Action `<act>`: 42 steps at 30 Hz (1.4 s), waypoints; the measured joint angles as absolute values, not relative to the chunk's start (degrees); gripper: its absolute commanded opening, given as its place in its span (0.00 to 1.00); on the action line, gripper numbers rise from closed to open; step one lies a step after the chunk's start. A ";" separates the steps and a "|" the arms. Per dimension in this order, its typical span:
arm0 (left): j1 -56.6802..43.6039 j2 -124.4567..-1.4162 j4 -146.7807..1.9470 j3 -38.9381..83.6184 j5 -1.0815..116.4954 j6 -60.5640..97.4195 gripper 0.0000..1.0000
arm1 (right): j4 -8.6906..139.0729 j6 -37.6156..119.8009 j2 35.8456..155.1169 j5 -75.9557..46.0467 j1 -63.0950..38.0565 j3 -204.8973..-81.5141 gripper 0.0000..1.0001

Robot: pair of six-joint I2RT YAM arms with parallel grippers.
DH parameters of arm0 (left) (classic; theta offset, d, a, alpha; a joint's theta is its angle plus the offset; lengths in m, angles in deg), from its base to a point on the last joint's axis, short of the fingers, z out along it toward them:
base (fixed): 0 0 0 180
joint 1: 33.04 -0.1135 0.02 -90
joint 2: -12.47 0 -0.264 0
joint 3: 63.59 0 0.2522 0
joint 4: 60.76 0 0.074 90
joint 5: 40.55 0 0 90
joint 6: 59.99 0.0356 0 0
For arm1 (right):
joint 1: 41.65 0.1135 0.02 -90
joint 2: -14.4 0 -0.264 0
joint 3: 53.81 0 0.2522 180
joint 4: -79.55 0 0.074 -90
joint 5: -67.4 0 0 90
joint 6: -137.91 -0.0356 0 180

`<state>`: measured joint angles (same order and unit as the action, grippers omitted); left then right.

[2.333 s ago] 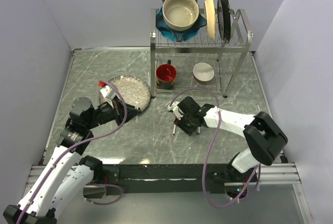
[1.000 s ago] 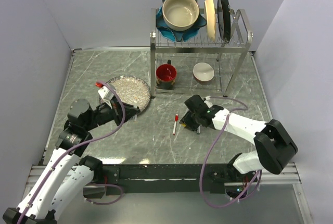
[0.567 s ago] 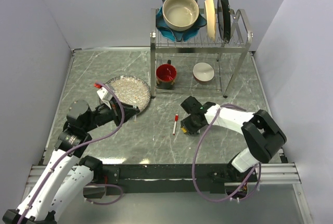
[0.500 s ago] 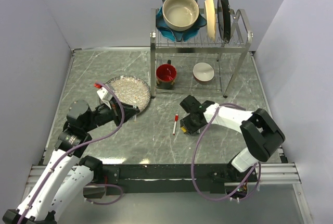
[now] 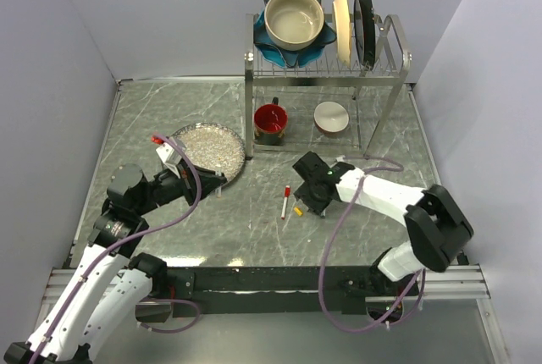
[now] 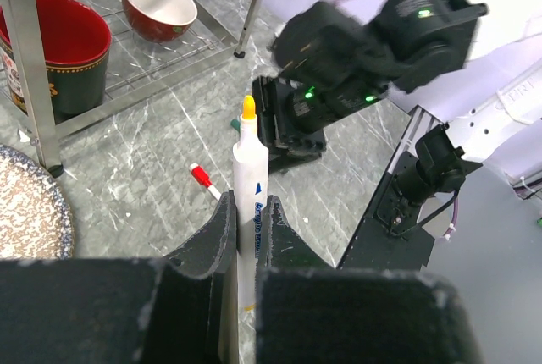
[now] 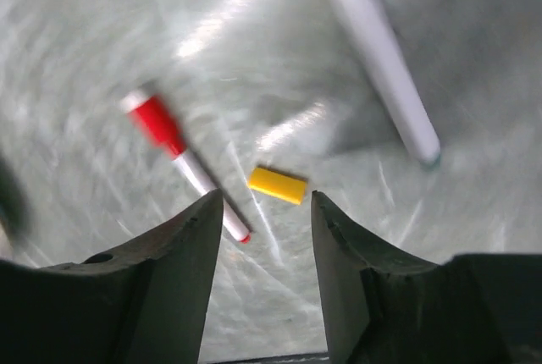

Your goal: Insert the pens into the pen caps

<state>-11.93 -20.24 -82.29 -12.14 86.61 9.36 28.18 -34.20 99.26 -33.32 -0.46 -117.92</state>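
My left gripper [image 6: 246, 207] is shut on a white pen [image 6: 249, 173] with a bare yellow tip, pointing toward the right arm; in the top view this gripper [image 5: 201, 179] sits by the speckled plate. My right gripper [image 7: 267, 212] is open, hovering over a loose yellow cap [image 7: 277, 184] lying between its fingers. A pen with a red cap [image 7: 182, 161] lies just left of the yellow cap. A third white pen with a green tip [image 7: 381, 59] lies beyond it. In the top view the red-capped pen [image 5: 285, 201] and yellow cap [image 5: 298, 210] lie left of the right gripper [image 5: 312, 201].
A speckled plate [image 5: 210, 148] lies at the left. A metal dish rack [image 5: 389, 68] stands at the back, with a red mug [image 5: 270, 118] and small bowl [image 5: 331, 115] under it, and a large bowl [image 5: 294, 17] and upright plates [image 5: 343, 25] on top.
My right gripper turned near the red-capped pen, which still lies on the table, and hovers just to its right. The yellow cap now shows beside the pen. My left arm barely moved.
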 measured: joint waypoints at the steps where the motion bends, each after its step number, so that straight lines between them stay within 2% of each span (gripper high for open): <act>1: -11.93 -20.20 -82.29 -12.14 86.61 9.36 0.01 | 30.54 -28.34 97.53 -33.99 -0.28 -117.07 0.53; 5: -11.93 -19.85 -82.29 -12.14 86.61 9.36 0.01 | 38.15 -7.23 91.33 -33.45 0.94 -115.80 0.54; 9: -11.93 -19.47 -82.29 -12.14 86.59 9.34 0.01 | 41.73 7.42 89.07 -32.14 1.51 -115.82 0.51; 16: -11.91 -19.10 -82.18 -12.16 86.59 9.36 0.01 | 37.65 24.33 100.40 -31.52 1.62 -119.56 0.48; 31: -11.56 -19.21 -82.18 -12.25 86.59 9.36 0.01 | 38.72 34.56 102.39 -22.96 2.23 -118.20 0.45; 42: -11.56 -19.28 -82.23 -12.25 86.57 9.36 0.01 | 38.45 33.73 108.35 -26.37 4.96 -120.39 0.35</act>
